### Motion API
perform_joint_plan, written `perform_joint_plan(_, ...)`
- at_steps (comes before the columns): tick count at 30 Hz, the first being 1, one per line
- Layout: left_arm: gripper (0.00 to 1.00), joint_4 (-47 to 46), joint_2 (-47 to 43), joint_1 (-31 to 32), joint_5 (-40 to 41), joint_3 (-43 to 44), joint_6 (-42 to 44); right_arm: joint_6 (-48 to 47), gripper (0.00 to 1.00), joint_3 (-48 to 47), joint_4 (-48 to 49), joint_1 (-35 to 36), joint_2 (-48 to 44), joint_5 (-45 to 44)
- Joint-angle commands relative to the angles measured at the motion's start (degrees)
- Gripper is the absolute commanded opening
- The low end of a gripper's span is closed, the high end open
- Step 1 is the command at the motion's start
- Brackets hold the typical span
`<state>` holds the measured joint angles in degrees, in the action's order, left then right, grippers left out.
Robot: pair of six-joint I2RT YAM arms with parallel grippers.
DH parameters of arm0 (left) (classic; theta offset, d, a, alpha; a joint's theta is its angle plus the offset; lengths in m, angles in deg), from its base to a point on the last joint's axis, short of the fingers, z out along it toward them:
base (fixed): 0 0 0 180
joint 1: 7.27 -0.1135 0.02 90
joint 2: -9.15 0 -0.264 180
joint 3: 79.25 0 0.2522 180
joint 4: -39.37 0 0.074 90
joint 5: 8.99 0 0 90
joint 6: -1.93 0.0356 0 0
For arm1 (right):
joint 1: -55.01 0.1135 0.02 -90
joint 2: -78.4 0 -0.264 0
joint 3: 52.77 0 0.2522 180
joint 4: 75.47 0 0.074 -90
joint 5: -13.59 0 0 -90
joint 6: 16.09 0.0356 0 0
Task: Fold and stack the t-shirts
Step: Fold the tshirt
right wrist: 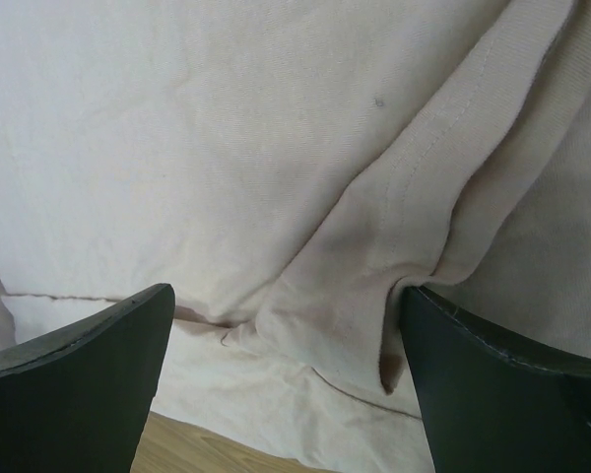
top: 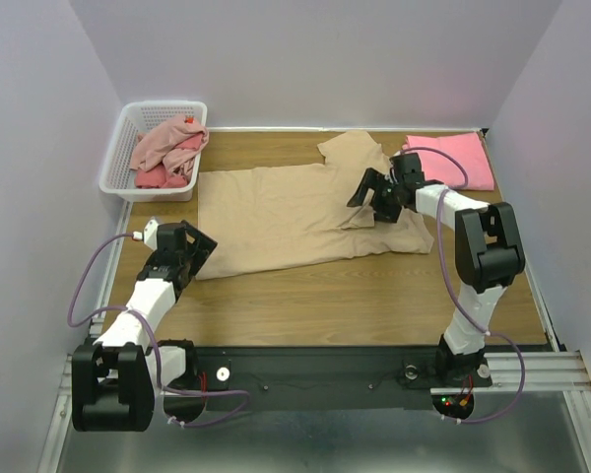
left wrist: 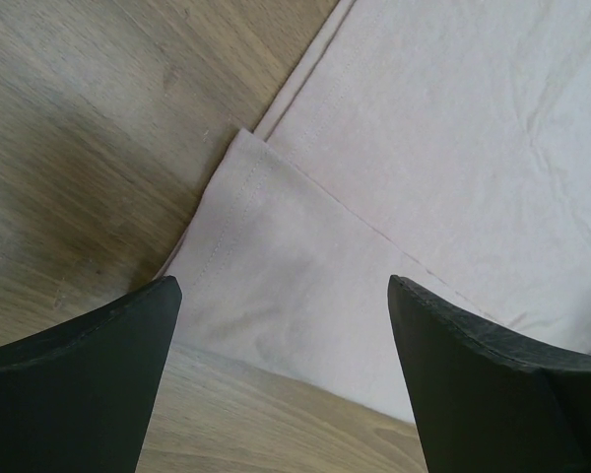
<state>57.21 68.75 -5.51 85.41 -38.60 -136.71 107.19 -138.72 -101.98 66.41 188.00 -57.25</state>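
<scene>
A large beige t-shirt (top: 286, 215) lies spread on the wooden table (top: 355, 296). My left gripper (top: 203, 248) is open just above its near left hem corner (left wrist: 276, 266). My right gripper (top: 366, 202) is open over the shirt's right sleeve, where folded cloth (right wrist: 374, 266) bunches between the fingers. A folded salmon-pink t-shirt (top: 451, 158) lies at the far right. Dusty-pink (top: 169, 141) and red (top: 164, 176) shirts are crumpled in the basket.
A white plastic lattice basket (top: 128, 133) stands at the far left corner. Pale walls close in the table on three sides. Bare wood runs along the near edge, in front of the beige shirt.
</scene>
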Motion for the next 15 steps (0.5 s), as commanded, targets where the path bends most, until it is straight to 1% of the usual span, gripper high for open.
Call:
perform_joint_plan(1,0.99,-0.9,0.5,0.0,0.7,1.4,1.5,0.6,1.0,-3.1,2.1,0.7,1.0,1.1)
perform_joint_plan(4,0.98,-0.4,0.9,0.0,0.8,1.6,1.9,1.5,1.0,-6.2,2.4,2.0,4.6,1.7)
perform_joint_plan(8,0.99,0.1,0.4,0.0,0.9,1.4,1.9,2.4,1.0,-14.3,2.3,3.7,7.8,1.9)
perform_joint_plan(13,0.99,0.6,-0.6,0.0,1.3,1.7,2.1,3.7,1.0,-19.7,1.6,4.8,9.9,-2.1)
perform_joint_plan(15,0.99,1.2,-0.7,0.0,1.6,2.1,2.5,4.1,1.0,-21.5,-0.9,4.8,10.5,-4.6)
